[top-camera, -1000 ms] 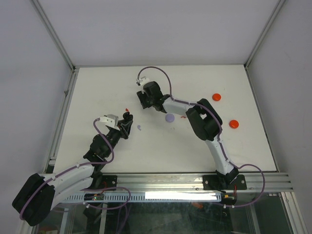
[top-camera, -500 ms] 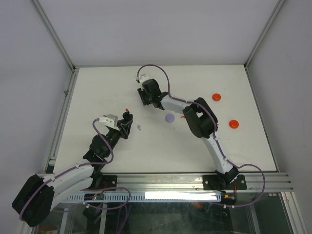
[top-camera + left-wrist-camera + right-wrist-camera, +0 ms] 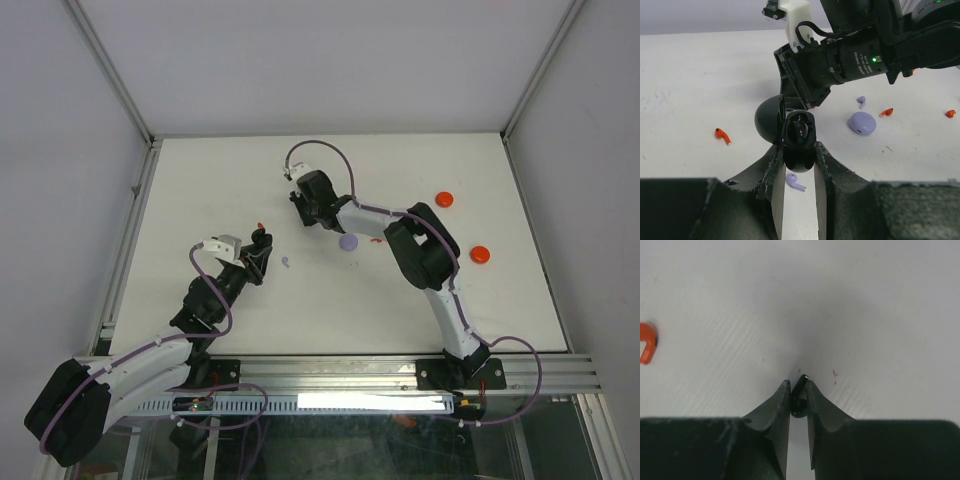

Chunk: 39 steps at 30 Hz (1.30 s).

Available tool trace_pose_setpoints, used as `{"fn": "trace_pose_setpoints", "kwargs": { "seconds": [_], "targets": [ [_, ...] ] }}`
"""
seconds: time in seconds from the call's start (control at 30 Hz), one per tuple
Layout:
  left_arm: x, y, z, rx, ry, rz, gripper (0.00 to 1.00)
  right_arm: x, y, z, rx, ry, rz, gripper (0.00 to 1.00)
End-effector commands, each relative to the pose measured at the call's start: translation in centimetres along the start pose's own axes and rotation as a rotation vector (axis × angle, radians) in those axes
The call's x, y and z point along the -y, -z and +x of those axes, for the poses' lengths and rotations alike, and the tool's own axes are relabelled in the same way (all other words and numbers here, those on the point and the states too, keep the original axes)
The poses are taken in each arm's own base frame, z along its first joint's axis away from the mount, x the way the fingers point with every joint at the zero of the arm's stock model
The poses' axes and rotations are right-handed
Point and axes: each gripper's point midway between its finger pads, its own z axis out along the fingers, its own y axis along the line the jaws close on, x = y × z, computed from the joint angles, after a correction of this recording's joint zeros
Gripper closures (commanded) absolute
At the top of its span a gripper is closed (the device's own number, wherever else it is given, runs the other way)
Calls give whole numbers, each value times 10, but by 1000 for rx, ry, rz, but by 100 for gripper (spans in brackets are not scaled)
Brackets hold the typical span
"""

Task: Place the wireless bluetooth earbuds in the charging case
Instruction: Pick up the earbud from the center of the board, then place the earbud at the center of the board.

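Note:
My left gripper [image 3: 799, 152] is shut on the base of a black charging case [image 3: 799, 135]. The case is held above the table with its lid open. In the top view the left gripper [image 3: 258, 252] is at the table's left centre. My right gripper [image 3: 799, 390] points down at the table and is shut on a black earbud [image 3: 800, 396]. It [image 3: 301, 216] is a little behind and to the right of the case. A lavender earbud [image 3: 795, 182] lies on the table under the case. A red earbud [image 3: 722, 135] lies to the left.
A closed lavender case [image 3: 348, 242] sits mid-table with a lavender earbud [image 3: 861, 101] and red earbuds [image 3: 886, 112] near it. Two red cases [image 3: 444, 199] [image 3: 480, 254] lie at the right. The red earbud [image 3: 647, 346] by the black case shows left of the right gripper.
The right gripper's jaws have closed onto the black earbud. Its wrist shifted slightly toward the table's middle. The left arm has held still with the case.

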Motion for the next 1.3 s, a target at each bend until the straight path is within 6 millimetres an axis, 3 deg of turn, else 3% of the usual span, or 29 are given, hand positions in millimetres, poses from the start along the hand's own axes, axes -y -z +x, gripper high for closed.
{"fn": "trace_pose_setpoints", "kwargs": {
  "seconds": [0.0, 0.37, 0.67, 1.0, 1.27],
  "targets": [
    [1, -2, -15, 47, -28, 6, 99, -17, 39, 1, -28, 45, -22, 81],
    [4, 0, -20, 63, -26, 24, 99, -44, 111, 63, -165, 77, -76, 80],
    [8, 3, -23, 77, -22, 49, 99, -45, 159, 102, -243, 101, -65, 77],
    [11, 3, -21, 77, -23, 66, 99, -37, 173, 128, -271, 83, -53, 75],
    [12, 3, -21, 78, -24, 74, 99, -26, 181, 131, -273, 89, 1, 63]
  ]
}}
